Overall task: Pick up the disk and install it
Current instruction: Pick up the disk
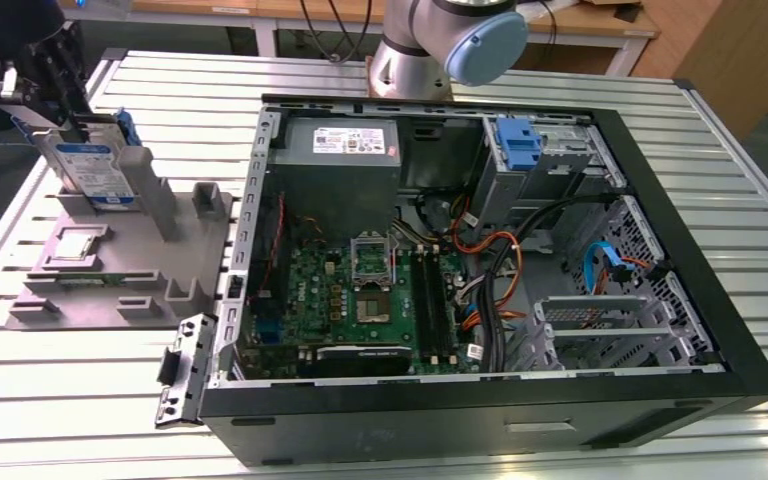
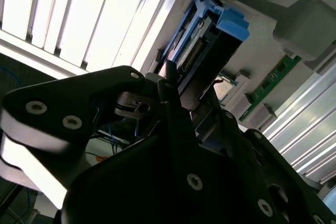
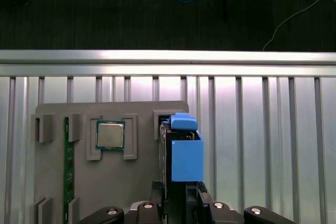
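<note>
Exterior view: the flat silver hard disk in its blue plastic bracket [image 1: 91, 175] is seen upright in the grey moulded holder [image 1: 144, 265], outside the open black computer case [image 1: 491, 410]. The black gripper [image 1: 75, 128] is at its top edge. Installation is not yet done.
Second wrist view: the disk is seen between the jaws; whether it is clamped cannot be told.
First wrist view: a square processor chip [image 3: 110, 135] is shown in a neighbouring pocket.
</note>
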### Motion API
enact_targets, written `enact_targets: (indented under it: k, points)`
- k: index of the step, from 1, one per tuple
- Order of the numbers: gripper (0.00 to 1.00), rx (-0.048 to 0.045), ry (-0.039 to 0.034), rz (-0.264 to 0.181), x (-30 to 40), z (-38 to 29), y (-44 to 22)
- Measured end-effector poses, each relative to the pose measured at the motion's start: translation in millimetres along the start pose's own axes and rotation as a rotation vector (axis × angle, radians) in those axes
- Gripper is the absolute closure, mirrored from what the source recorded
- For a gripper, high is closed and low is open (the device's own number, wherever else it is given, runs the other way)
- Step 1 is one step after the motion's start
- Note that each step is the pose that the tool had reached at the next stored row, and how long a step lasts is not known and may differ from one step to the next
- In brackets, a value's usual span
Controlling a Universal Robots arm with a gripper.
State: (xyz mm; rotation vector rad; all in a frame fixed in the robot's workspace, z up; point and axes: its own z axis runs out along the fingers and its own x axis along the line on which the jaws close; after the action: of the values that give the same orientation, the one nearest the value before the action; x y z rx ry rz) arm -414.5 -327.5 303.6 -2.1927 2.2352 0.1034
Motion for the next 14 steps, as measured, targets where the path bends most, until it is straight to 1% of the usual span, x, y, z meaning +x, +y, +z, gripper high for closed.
enact_targets:
  k: [1,14]
  points:
    - [0.65,0.0001,-0.0001,0.0,-0.1,0.0,0.0]
    - [0.65,0.0002,-0.0001,0.0,-1.0,0.1,0.0]
